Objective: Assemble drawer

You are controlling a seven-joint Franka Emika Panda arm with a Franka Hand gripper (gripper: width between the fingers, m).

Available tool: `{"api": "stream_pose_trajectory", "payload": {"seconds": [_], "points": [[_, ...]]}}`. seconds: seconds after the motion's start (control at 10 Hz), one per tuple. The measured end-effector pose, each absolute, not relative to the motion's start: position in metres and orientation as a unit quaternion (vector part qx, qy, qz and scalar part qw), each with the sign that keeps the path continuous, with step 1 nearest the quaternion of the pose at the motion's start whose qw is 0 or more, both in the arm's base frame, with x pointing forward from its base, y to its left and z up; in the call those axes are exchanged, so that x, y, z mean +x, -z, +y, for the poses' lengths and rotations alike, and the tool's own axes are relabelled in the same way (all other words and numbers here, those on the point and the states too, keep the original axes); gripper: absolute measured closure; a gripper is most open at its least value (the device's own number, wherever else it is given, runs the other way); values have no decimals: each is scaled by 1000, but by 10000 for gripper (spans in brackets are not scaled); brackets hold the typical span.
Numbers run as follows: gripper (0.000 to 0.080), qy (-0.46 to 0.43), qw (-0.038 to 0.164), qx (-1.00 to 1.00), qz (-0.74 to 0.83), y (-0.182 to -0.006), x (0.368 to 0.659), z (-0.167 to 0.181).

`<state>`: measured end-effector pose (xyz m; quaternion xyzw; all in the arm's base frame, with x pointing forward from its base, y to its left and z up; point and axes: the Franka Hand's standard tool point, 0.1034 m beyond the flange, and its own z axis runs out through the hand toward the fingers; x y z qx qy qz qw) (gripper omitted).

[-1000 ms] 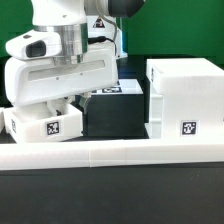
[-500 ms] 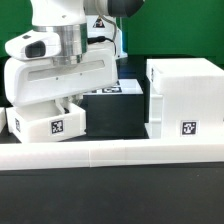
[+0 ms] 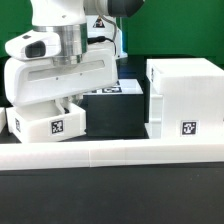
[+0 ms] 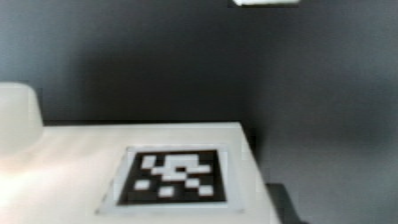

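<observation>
In the exterior view my gripper (image 3: 63, 104) hangs at the left, its fingers down on a small white tray (image 3: 50, 124) with a square tag on its front. The jaws look shut on this tray, which sits just behind the rail. The large cube-like housing (image 3: 186, 92) stands at the exterior view's right, with a small tag low on its front, a dark gap away from the tray. The wrist view shows the tray's white surface (image 4: 71, 160) and its tag (image 4: 178, 176) very close up. My fingertips are out of that picture.
A long low white border rail (image 3: 110, 152) runs across the front. The marker board (image 3: 118, 90) lies behind, between gripper and housing. A bit of another white part (image 3: 7, 121) shows at the far left edge, mostly hidden. The dark table (image 4: 302, 70) lies beyond.
The tray in my gripper shifted slightly toward the exterior view's right and up between one second and half a second ago. Nothing has visibly moved since.
</observation>
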<state>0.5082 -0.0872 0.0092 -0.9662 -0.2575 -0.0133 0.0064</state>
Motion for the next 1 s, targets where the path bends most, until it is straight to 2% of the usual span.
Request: {"api": "stream_pose_trajectory", "payload": {"seconds": [0.1,0.2,0.7,1.0], "points": [[758,10,4,-956,-292,-22,509,-77],[758,9,3,-949,-315,-28,509,-73],[758,-3,9,-932,-362,-26,505,-71],[758,-7,-3,-867,-498,-26,507,-63]]}}
